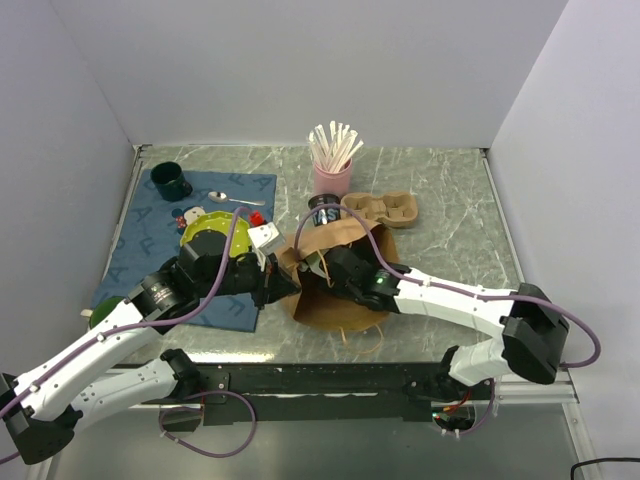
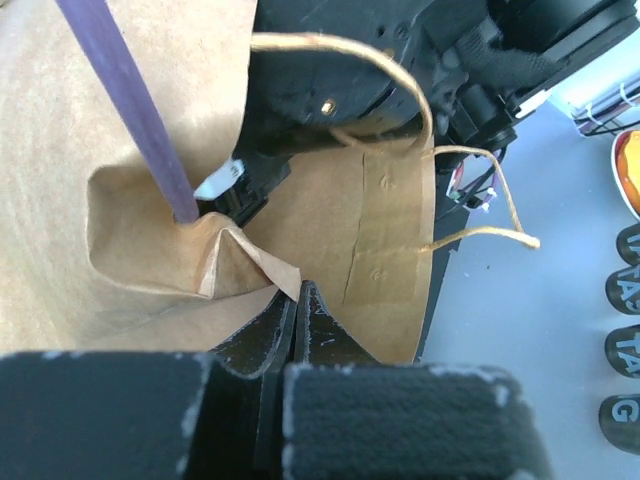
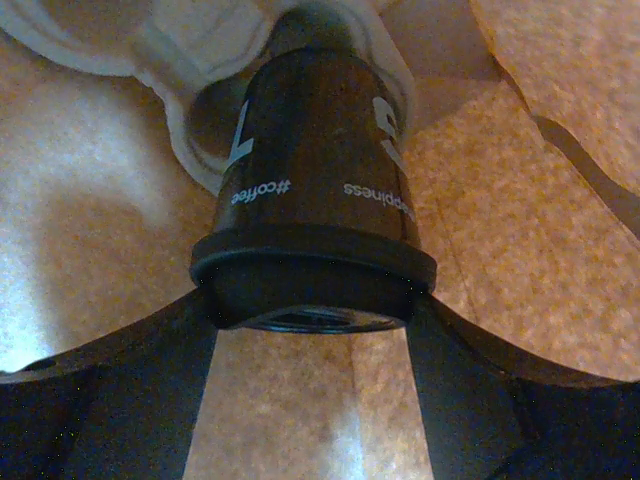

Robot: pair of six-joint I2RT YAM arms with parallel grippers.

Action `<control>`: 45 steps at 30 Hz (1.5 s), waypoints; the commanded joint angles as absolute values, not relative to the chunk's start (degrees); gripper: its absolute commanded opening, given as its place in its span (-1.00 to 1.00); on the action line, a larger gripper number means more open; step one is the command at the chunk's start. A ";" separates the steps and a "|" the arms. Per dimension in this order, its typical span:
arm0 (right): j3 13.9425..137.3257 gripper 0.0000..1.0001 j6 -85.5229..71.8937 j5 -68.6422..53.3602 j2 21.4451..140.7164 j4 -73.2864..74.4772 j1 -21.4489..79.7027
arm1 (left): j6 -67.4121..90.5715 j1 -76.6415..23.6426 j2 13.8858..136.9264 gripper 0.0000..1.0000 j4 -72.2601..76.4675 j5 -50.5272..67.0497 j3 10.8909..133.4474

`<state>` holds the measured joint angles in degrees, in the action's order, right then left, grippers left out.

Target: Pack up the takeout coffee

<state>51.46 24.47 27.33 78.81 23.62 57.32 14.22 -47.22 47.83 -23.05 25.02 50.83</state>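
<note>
Left gripper (image 2: pixel 297 300) is clamped shut on the bag (image 2: pixel 385 250) rim, propping the mouth. Right gripper (image 3: pixel 310 312) jaws press both sides of the cup (image 3: pixel 315 150) lid and seem to grip it. Cup base is in front of a tray (image 3: pixel 175 55) socket, with brown paper beneath.

Step, likely: getting cup into bag. Next: lower it into the bag. Bag rim is creased and the twine handles (image 2: pixel 480 190) are close. Freest room is rightward over the table (image 1: pixel 460 230).

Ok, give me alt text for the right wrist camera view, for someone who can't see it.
The right gripper clasps a dark, black-lidded coffee cup printed "#coffee". The cup's far end is in front of a pale moulded carrier, with brown paper bag all around.
</note>
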 commanded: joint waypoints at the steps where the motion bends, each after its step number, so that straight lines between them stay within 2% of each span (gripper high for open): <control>1: 55.20 0.01 18.46 26.46 72.70 29.34 55.55 | 14.15 -49.04 48.16 -0.98 -25.75 31.20 53.87; 10: 55.72 0.01 16.09 18.11 57.67 39.45 55.55 | 14.59 -49.04 50.36 -0.98 -26.37 29.36 56.86; 17: 62.21 -0.03 14.77 8.71 53.00 47.01 55.81 | 14.94 -49.04 54.13 -0.98 -29.00 24.45 62.39; 28: 88.84 -0.05 7.83 -2.97 56.85 60.90 55.90 | 21.53 -48.96 61.43 -0.98 -39.63 13.72 74.52; 36: 102.73 -0.08 2.73 -3.60 60.12 60.29 55.90 | 26.80 -48.96 65.04 -0.95 -47.45 7.56 80.59; 40: 100.99 -0.13 1.06 -6.24 59.68 63.98 55.90 | 28.82 -48.96 66.36 -0.96 -48.43 6.15 84.54; 45: 90.63 -0.10 -5.25 -12.38 54.15 61.53 55.90 | 31.63 -48.87 66.62 -0.98 -47.72 8.17 88.15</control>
<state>95.83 0.99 -7.42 58.92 63.83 55.90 28.08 -48.84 66.78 -46.68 8.71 84.16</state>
